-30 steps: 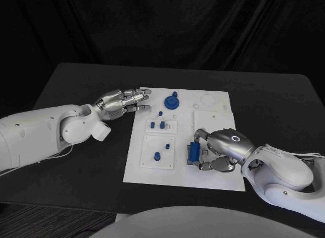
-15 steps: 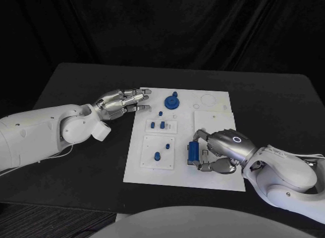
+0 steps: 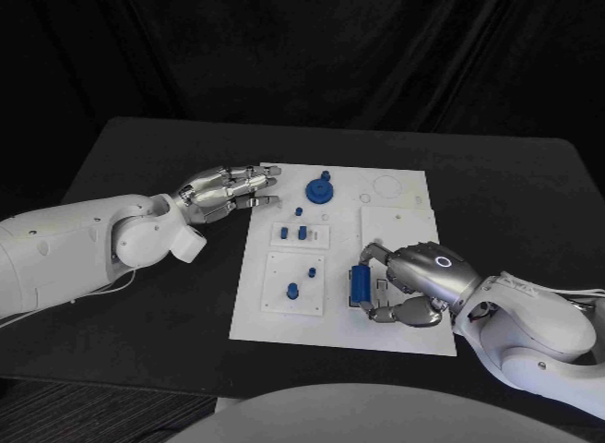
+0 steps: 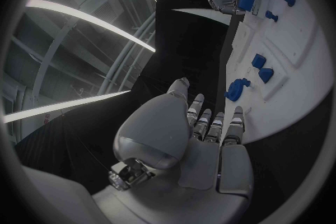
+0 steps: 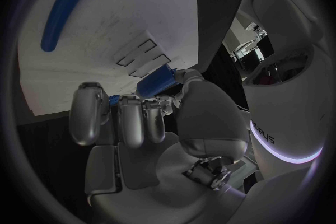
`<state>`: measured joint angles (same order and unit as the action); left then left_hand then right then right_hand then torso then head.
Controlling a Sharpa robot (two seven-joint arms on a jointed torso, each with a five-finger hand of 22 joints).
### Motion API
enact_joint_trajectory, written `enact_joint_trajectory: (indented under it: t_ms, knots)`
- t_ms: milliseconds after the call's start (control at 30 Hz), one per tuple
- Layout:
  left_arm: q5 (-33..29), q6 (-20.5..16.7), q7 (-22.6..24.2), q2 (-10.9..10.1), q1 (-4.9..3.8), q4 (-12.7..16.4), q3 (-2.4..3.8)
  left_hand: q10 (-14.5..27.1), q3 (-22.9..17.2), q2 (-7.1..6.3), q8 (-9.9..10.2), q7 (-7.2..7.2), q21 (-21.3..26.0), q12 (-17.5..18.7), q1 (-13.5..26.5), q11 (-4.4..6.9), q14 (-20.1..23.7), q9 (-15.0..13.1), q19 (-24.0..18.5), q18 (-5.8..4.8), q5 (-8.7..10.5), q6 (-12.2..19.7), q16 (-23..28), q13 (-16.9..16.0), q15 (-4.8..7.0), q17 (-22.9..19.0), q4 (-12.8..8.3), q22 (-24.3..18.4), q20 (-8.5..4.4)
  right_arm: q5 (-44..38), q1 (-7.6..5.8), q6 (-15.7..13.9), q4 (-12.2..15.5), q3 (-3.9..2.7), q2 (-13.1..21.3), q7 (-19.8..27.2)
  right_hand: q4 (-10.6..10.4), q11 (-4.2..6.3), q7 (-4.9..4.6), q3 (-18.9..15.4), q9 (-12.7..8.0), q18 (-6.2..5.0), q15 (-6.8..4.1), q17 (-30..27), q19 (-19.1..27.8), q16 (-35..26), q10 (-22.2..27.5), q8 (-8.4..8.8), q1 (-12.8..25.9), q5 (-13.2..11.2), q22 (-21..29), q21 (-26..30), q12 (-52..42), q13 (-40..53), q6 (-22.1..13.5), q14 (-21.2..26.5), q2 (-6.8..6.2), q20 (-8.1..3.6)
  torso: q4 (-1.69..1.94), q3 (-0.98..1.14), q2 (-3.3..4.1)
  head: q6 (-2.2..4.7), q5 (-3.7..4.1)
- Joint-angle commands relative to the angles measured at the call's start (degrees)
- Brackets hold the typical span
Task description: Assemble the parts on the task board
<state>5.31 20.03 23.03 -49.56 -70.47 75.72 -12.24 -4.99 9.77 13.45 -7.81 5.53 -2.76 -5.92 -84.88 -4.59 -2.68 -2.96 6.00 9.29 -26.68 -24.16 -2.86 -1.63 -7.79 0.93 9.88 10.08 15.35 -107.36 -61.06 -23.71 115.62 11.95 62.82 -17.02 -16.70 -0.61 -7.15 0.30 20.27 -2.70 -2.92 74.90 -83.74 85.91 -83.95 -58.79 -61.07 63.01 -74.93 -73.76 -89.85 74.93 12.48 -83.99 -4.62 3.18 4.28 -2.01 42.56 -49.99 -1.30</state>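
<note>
Right hand [image 3: 416, 281] grips a blue block [image 3: 361, 284] over the near right part of the white board [image 3: 396, 217]; left hand [image 3: 230, 192], fingers extended and empty, hovers at the board's far left edge. Step: seating the block; next, align and press down

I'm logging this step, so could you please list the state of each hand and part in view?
Left hand: fingers extended, holding nothing, at the board's far left corner.
Right hand: gripping the blue block.
Blue block: held lengthwise at the board.
Round part: on the board, untouched.
</note>
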Motion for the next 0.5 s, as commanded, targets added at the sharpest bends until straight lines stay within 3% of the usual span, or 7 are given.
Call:
enact_joint_trajectory:
  t_ms: [33, 200, 500]
  knots:
    - [-0.04, 0.94, 0.71, 0.1, 0.09, 0.06, 0.04, -0.46, -0.36, 0.43, -0.29, 0.41, -0.35, -0.29, -0.03, -0.12, 0.04, 0.0, 0.37, 1.14, -0.13, 0.01, -0.21, -0.06, -0.25, 0.08, -0.04, -0.05, 0.05, -0.07, 0.15, 0.64, 0.12, -0.02, 0.09, -0.31, 0.09, 0.01, 0.95, 0.67, 4.74, -0.97, -0.3, 6.85, 0.25, 0.04, -6.05, 0.88, 0.66, -0.61, -10.19, 0.57, -0.15, 15.07, 0.08, -4.11, 0.1, -0.21, 0.06, 0.01, 0.0, -0.01, -0.03]
    - [-0.04, 0.95, 0.63, 0.05, 0.11, 0.07, 0.04, -0.46, -0.36, 0.47, -0.31, 0.43, -0.36, -0.3, 0.07, -0.14, 0.04, -0.01, 0.37, 1.13, -0.08, -0.01, -0.23, -0.06, -0.29, 0.08, 0.04, -0.08, 0.06, -0.07, 0.16, 1.95, -0.08, -0.02, 0.02, -0.91, 0.16, -0.28, 0.58, 1.37, 3.53, -1.1, -0.05, 6.45, 0.55, -0.2, -6.05, 2.49, 0.6, -1.7, -10.01, 1.26, -0.15, 15.07, -1.54, -3.96, -0.46, 0.02, -0.01, -0.05, -0.04, -0.01, -0.24]
    - [-0.04, 1.11, 0.45, 0.1, 0.12, 0.06, 0.04, -0.46, -0.36, 0.47, -0.31, 0.43, -0.36, -0.3, 0.07, -0.14, 0.04, -0.01, 0.37, 1.13, -0.08, -0.01, -0.23, -0.06, -0.29, 0.08, 0.04, -0.08, 0.06, -0.07, 0.18, 4.29, -0.34, -0.02, -0.24, -2.08, 0.25, -1.03, -0.28, 2.02, 0.34, -1.33, 0.6, 5.69, 1.1, -0.64, -6.05, 5.31, 0.03, -6.94, -9.68, 2.55, -0.15, 15.07, -3.99, -3.66, -1.24, 0.6, 0.16, -0.04, 0.03, -0.01, -0.1]
